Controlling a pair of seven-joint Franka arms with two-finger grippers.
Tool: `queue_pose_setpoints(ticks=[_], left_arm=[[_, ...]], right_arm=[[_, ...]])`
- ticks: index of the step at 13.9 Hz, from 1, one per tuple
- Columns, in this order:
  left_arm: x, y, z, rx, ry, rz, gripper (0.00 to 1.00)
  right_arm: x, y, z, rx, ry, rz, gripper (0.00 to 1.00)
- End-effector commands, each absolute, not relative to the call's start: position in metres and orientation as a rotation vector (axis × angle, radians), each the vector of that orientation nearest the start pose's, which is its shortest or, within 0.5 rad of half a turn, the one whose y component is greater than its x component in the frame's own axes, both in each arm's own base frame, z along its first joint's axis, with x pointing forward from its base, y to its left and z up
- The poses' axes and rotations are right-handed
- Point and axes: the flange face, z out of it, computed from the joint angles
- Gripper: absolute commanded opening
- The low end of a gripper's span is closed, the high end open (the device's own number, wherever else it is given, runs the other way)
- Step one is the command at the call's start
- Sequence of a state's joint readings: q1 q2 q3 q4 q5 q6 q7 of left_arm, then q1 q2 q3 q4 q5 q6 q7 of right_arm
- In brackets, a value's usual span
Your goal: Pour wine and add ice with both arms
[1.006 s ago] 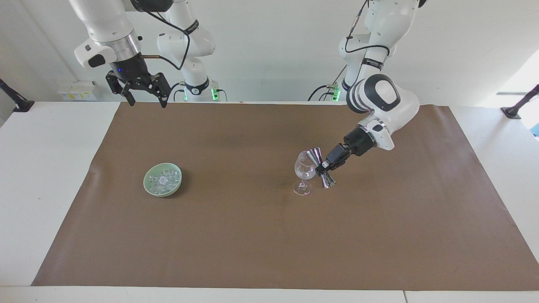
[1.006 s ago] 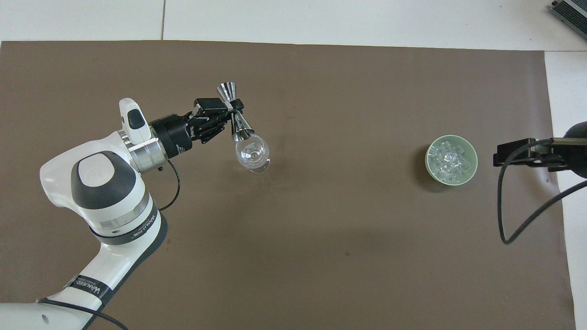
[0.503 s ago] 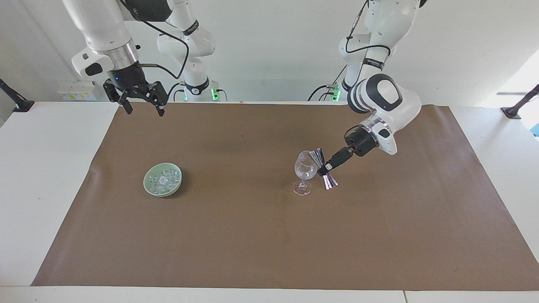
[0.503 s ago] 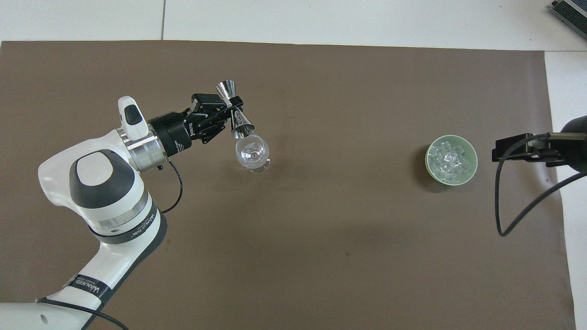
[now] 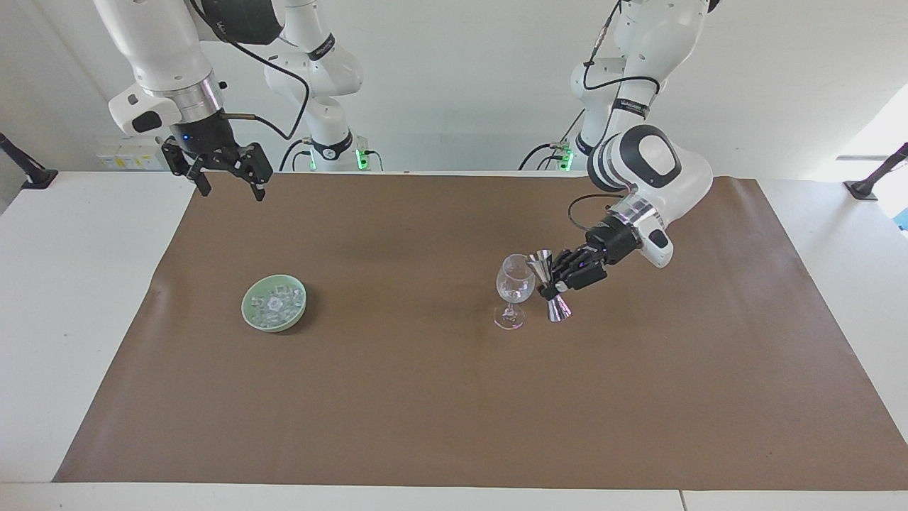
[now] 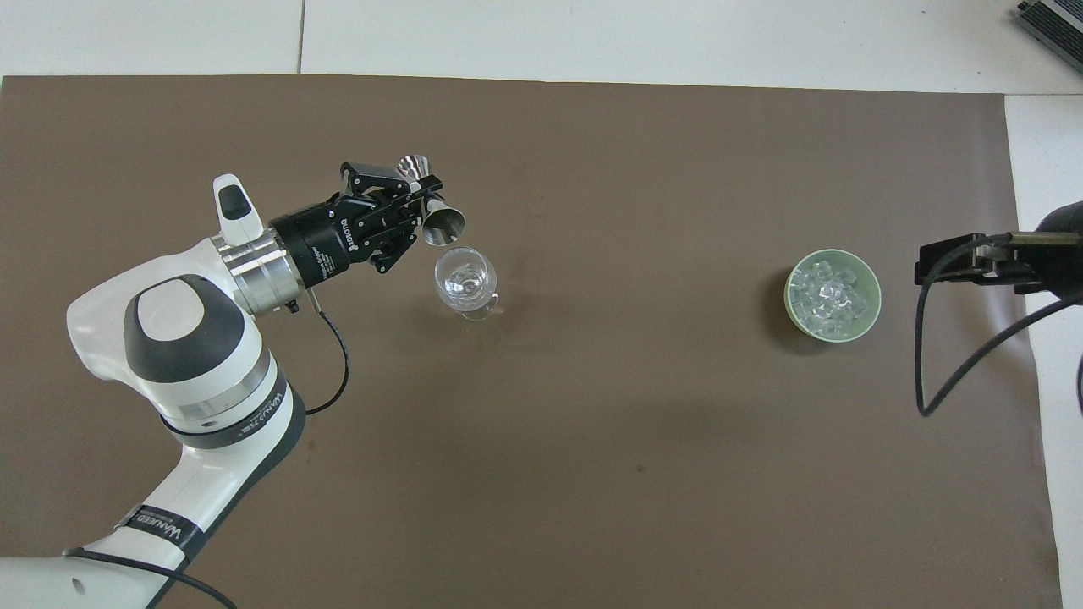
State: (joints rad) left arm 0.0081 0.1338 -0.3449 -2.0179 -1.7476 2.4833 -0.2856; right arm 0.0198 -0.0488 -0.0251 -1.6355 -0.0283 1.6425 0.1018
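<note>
A clear stemmed wine glass (image 5: 514,282) (image 6: 464,282) stands on the brown mat. Beside it, toward the left arm's end, my left gripper (image 5: 553,286) (image 6: 420,201) is shut on the waist of a silver jigger (image 5: 543,261) (image 6: 443,225), which is held at a clear slant. The glass looks colourless; wine itself is out of view. The ice (image 5: 275,301) (image 6: 831,292) is heaped in a pale green bowl (image 5: 250,310) (image 6: 871,315) toward the right arm's end. My right gripper (image 5: 232,191) (image 6: 926,269) hangs open, high over the mat's edge at the right arm's end.
The brown mat (image 5: 425,397) (image 6: 592,474) covers most of the white table (image 5: 64,298). A black cable (image 6: 924,372) loops down from the right arm beside the bowl. Black clamp stands (image 5: 21,167) sit at the table's corners.
The left gripper has turned the jigger from tipped over the glass's rim partway back toward upright beside it. The right gripper has drifted toward its own end of the table, still open.
</note>
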Motion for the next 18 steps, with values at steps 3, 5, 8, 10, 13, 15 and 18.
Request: queue_pose_setpoints(ticks=[3, 5, 8, 10, 13, 15, 18], left_arm=[[0.581, -0.174, 0.427, 1.331, 1.333, -0.315, 0.0], [0.582, -0.169, 0.428, 1.299, 1.357, -0.365, 0.0], [0.585, -0.16, 0.431, 1.307, 1.346, -0.4, 0.0], [0.586, -0.152, 0.435, 1.32, 1.351, -0.456, 0.0], [0.588, -0.136, 0.437, 1.279, 1.402, -0.557, 0.0], [0.589, -0.126, 0.439, 1.24, 1.463, -0.615, 0.0], [0.589, -0.103, 0.439, 1.209, 1.544, -0.714, 0.0]], right_arm=[[0.546, -0.008, 0.624, -3.161, 0.078, -0.093, 1.0], [0.546, -0.007, 0.618, -3.158, 0.049, -0.099, 1.0], [0.544, -0.007, 0.607, -3.155, 0.047, -0.162, 1.0], [0.543, -0.011, 0.594, -3.154, 0.057, -0.177, 1.0], [0.54, -0.021, 0.576, -3.152, 0.062, -0.227, 1.0], [0.552, -0.017, 0.549, -3.157, 0.044, -0.172, 1.0], [0.571, -0.018, 0.523, -3.157, 0.037, -0.203, 1.0]])
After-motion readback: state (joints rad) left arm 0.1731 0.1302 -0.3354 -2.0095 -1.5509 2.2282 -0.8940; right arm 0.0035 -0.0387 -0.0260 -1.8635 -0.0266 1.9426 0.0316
